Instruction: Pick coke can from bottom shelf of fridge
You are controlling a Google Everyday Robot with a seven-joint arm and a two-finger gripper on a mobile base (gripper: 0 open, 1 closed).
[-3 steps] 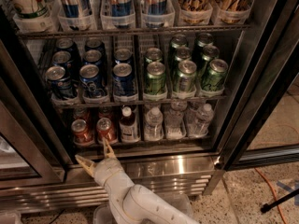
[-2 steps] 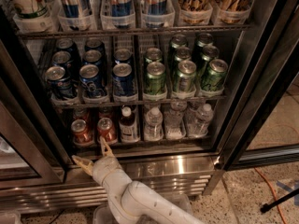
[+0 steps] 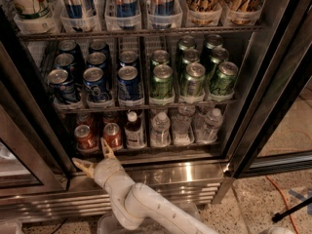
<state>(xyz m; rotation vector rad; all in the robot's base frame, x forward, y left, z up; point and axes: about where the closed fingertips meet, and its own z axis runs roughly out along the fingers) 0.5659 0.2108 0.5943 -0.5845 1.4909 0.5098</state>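
The fridge (image 3: 265, 67) stands open before me with its steel frame and wire racks. On the bottom shelf (image 3: 146, 149) two red coke cans stand at the left, one (image 3: 86, 136) and another (image 3: 112, 135) beside it, with more red cans behind. My gripper (image 3: 94, 155) is low at the shelf's front edge, just below and between these two cans. Its two tan fingers (image 3: 107, 147) are spread apart and hold nothing.
A dark bottle (image 3: 133, 129) and clear water bottles (image 3: 160, 128) fill the rest of the bottom shelf. Blue cans (image 3: 96, 84) and green cans (image 3: 192, 79) stand on the rack above. The glass door (image 3: 280, 121) hangs open at right. An orange cable (image 3: 280, 194) lies on the floor.
The gripper has edged slightly left in front of the bottom shelf. The cans have not moved.
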